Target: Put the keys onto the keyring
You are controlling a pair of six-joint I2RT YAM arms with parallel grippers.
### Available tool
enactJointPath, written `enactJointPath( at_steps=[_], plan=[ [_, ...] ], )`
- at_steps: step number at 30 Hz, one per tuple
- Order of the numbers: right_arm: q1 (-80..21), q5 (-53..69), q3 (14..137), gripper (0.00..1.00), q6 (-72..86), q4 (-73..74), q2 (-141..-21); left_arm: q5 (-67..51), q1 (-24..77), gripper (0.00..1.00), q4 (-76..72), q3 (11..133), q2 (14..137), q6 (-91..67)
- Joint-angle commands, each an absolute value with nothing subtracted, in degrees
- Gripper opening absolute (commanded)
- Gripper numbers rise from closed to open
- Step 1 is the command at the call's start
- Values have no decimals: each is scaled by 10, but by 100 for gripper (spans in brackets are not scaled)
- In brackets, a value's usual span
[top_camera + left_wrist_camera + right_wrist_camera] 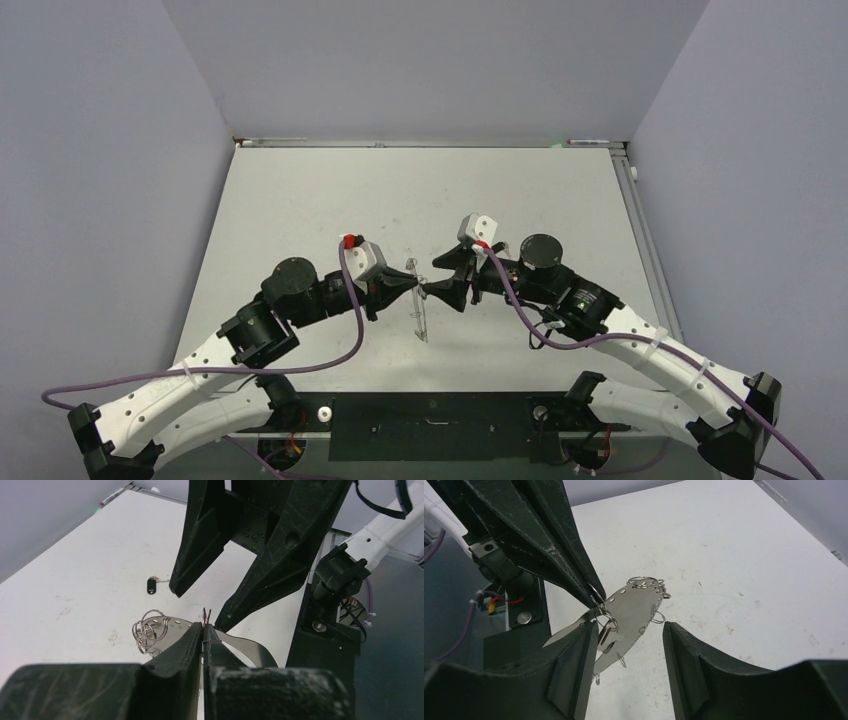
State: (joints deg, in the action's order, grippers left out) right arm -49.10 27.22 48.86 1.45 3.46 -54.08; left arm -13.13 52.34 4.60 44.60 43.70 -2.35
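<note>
The keyring [636,605], a thin grey metal plate with small wire loops round its rim, hangs edge-on above the table [300,200]. It also shows in the top view [419,305] and the left wrist view [167,628]. My left gripper [203,626] is shut on one of its wire loops, tip at the plate [414,284]. One key [611,639] hangs from a loop beside my right gripper's left finger. My right gripper [630,627] is open, its fingers on either side of that key. A second key [152,585] with a black head lies on the table.
The white table has grey walls on three sides. A black base plate [440,425] runs along the near edge between the arm bases. Purple cables [350,330] hang from both wrists.
</note>
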Motion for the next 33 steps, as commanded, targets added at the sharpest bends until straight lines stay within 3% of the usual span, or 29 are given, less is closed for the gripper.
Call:
enactJointPath(
  at_steps=[1,11,23,33],
  plan=[
    [-487,337,531,51,4,-12,-555,-163,516,0,-29,449,422,-29],
    [-486,362,530,51,4,-29,-561,-179,509,0,-34,449,420,-37],
    [-482,388,540,27,4,-34,-574,-195,501,0,-44,447,419,-48],
    [-481,398,541,25,10,-46,-571,-198,498,0,-45,447,421,-50]
  ],
)
